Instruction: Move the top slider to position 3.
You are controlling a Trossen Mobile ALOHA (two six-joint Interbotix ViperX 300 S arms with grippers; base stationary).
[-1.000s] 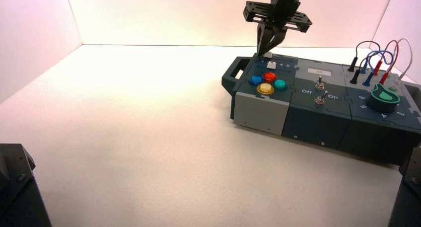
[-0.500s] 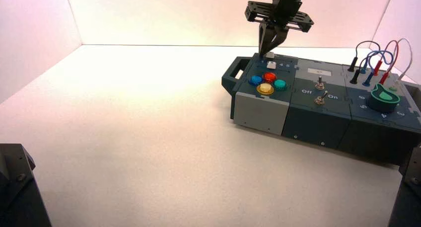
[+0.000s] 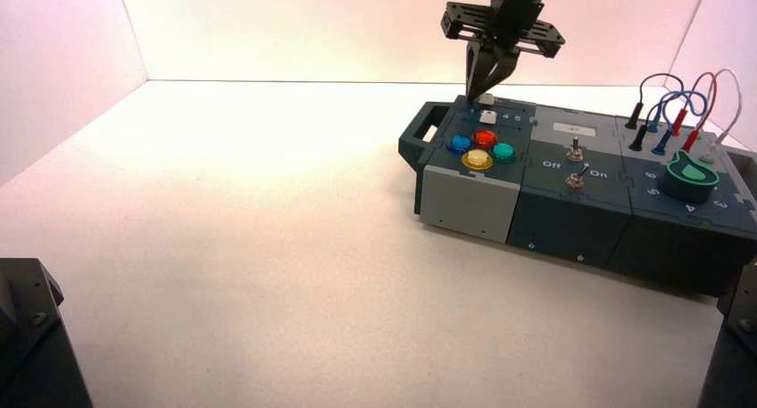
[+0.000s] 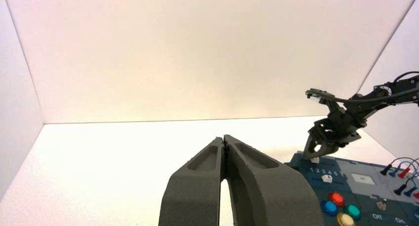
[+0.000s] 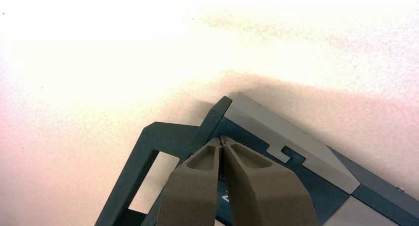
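Your right gripper [image 3: 470,99] is at the far-left corner of the box [image 3: 558,213], its two fingers pressed together with nothing between them, tips down at the panel. The top slider [image 3: 485,98], the small off-white knob above the row of numerals, sits just to the right of those tips; whether they touch it, you cannot tell. Its exact number is hard to read here, so judge the stop from the left wrist view, where the numerals [image 4: 323,172] run from 1 to 5. Being on the low-number side, you are well placed to push rather than grip: keep the fingers together, hold the tips low enough to bear on the knob's side, and sweep slowly right along the row, following the box's slant. Ride too high and you may slip over the knob; press too deep and you may scrape the panel. Ease off as the knob lines up with 3, since a hard shove could carry it past, and mind the white lower slider [image 3: 488,117] nearby. Leave your left gripper [image 4: 224,139] parked, closed, well to the left of the box.
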